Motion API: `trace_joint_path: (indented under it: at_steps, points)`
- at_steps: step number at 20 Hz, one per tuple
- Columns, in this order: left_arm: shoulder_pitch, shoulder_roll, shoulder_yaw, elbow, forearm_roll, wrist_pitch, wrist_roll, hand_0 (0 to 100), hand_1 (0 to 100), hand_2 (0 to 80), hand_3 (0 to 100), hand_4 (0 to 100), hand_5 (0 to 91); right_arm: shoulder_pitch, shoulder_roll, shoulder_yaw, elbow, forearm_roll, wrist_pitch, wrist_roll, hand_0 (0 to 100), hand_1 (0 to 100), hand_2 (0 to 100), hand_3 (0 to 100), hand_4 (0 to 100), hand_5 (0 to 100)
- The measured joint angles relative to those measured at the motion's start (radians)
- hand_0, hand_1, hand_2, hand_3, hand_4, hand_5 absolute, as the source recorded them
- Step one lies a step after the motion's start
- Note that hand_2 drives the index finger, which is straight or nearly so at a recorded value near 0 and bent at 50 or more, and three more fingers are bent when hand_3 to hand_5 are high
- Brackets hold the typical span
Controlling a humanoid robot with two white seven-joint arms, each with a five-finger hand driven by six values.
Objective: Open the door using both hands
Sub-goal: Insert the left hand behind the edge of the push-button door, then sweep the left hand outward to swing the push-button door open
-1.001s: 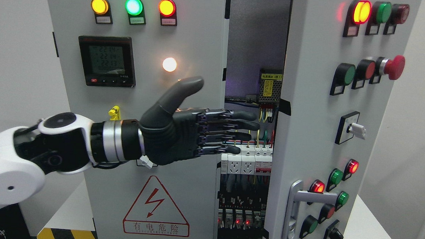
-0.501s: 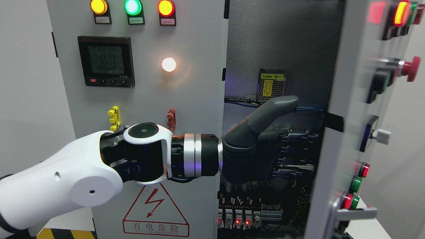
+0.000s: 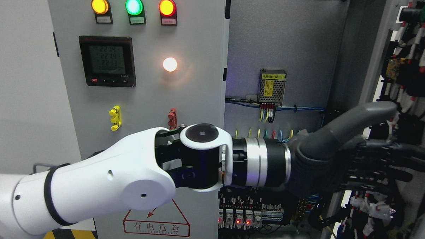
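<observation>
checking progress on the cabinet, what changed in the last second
The left robot hand reached rightward, fingers extended, pushing the right door from ajar to wide open, its wired inside now showing. It grasped nothing. The left door stayed shut, lamps lit.

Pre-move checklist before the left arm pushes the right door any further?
1. Right door swung wide, its wired inner side facing the camera: ok.
2. Left hand open, fingers straight, holding nothing: ok.
3. Fingers clear of the door wiring: cannot tell, they overlap it in this view.
4. Right hand in view: not ok, unseen.
5. Left door shut, lamps lit: ok.
6. Cabinet interior exposed, breaker LEDs red, so likely live: not ok for contact.
</observation>
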Motion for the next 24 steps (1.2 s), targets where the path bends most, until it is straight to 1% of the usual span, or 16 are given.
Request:
trace_joint_path:
  at_steps: [3, 7, 11, 12, 15, 17, 24]
  points:
    - [-0.004, -0.068, -0.003, 0.031, -0.001, -0.001, 0.037, 0, 0, 0.0, 0, 0, 0.0, 0.000, 0.000, 0.000, 0.000, 0.000, 0.000, 0.000, 0, 0, 0, 0, 0, 0]
    - [-0.007, -0.163, -0.016, 0.100, -0.002, -0.064, 0.072, 0, 0, 0.0, 0, 0, 0.0, 0.000, 0.000, 0.000, 0.000, 0.000, 0.000, 0.000, 0, 0, 0, 0, 0, 0]
    - [-0.009, -0.233, -0.046, 0.160, -0.002, -0.140, 0.106, 0, 0, 0.0, 0, 0, 0.0, 0.000, 0.000, 0.000, 0.000, 0.000, 0.000, 0.000, 0, 0, 0, 0, 0, 0]
    - [-0.009, -0.247, -0.055, 0.173, -0.001, -0.155, 0.108, 0, 0, 0.0, 0, 0, 0.0, 0.000, 0.000, 0.000, 0.000, 0.000, 0.000, 0.000, 0, 0, 0, 0, 0, 0]
    - [-0.010, -0.282, -0.079, 0.202, 0.001, -0.190, 0.136, 0, 0, 0.0, 0, 0, 0.0, 0.000, 0.000, 0.000, 0.000, 0.000, 0.000, 0.000, 0, 0, 0, 0, 0, 0]
    - [-0.010, -0.301, -0.092, 0.216, 0.003, -0.204, 0.143, 0, 0, 0.0, 0, 0, 0.0, 0.000, 0.000, 0.000, 0.000, 0.000, 0.000, 0.000, 0, 0, 0, 0, 0, 0]
    - [-0.010, -0.346, -0.123, 0.252, 0.007, -0.214, 0.152, 0, 0, 0.0, 0, 0, 0.0, 0.000, 0.000, 0.000, 0.000, 0.000, 0.000, 0.000, 0, 0, 0, 0, 0, 0]
